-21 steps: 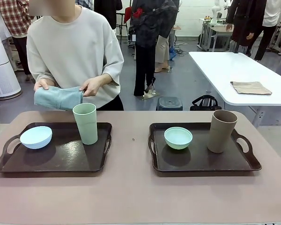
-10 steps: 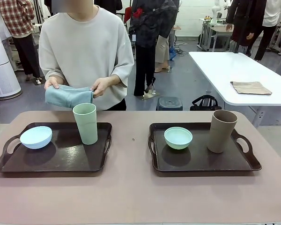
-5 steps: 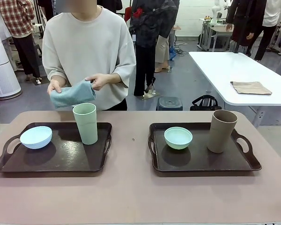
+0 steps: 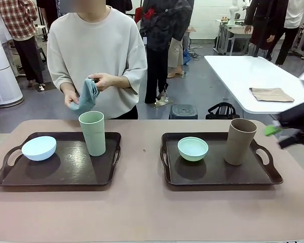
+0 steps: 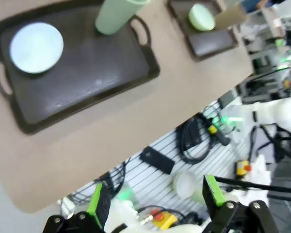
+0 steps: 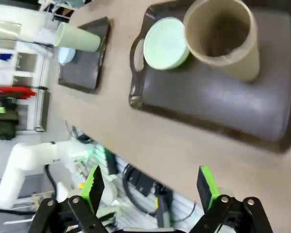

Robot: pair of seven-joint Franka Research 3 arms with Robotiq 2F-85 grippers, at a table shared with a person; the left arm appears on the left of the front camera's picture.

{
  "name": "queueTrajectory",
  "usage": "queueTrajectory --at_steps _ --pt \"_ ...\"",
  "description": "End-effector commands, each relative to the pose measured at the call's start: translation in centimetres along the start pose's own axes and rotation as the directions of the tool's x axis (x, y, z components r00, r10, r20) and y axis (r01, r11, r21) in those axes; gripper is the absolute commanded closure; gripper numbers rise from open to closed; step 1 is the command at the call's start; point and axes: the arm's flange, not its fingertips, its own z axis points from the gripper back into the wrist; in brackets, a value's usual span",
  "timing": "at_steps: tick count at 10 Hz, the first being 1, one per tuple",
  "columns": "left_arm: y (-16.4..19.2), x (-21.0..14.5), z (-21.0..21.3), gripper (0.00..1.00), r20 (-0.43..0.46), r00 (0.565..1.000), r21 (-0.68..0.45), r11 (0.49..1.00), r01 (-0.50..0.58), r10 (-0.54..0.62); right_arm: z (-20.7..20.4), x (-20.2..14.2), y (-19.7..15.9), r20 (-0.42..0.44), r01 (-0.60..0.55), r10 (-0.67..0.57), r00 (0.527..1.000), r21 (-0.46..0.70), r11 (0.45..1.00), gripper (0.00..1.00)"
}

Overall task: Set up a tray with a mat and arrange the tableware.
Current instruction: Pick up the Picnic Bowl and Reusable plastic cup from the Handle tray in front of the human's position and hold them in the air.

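A: Entry one, the mat?

B: Blue-grey mat (image 4: 87,94), in the person's hands (image 4: 104,81) beyond the table's far edge. A moment ago it was a level roll. Now it is turned on end, with one end hanging loose. It lies on neither tray.

A: Tableware?

B: Unmoved. Left tray (image 4: 66,169): pale blue bowl (image 4: 39,148), pale green tumbler (image 4: 92,132). Right tray (image 4: 213,173): mint bowl (image 4: 193,149), tan tumbler (image 4: 240,141). All upright, none touching.

A: Grippers?

B: Right gripper (image 6: 149,189): newly arrived at the table's right edge, near the tan tumbler, jaws spread, holding nothing. Left gripper (image 5: 155,199): off the table's near side, jaws spread, holding nothing.

A: Meaning?

B: Likely a tray gets cleared before the mat goes down. Taking the mat from the person looks first in line.
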Motion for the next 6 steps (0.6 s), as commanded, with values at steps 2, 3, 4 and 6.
queueTrajectory --at_steps 2,3,4,6 --pt "-3.0 2.2 -0.4 0.0 -0.047 0.998 0.246 0.969 -0.023 0.036 -7.8 7.6 3.7 0.047 -0.159 0.16 0.986 -0.023 0.987 0.0" --pt "-3.5 2.7 -0.5 0.0 -0.05 0.998 0.293 0.956 -0.029 0.046 -10.1 8.7 6.1 0.025 -0.268 0.267 0.963 0.005 0.964 0.0" --pt "-3.7 2.8 -0.2 0.0 -0.063 0.996 0.322 0.946 -0.04 0.064 -12.4 9.5 8.2 0.019 -0.369 0.369 0.929 -0.006 0.929 0.0" --pt "-3.2 3.6 0.2 0.0 -0.06 0.992 0.37 0.926 -0.078 0.108 -16.2 11.7 9.8 -0.032 -0.424 0.425 0.905 0.026 0.905 0.0"
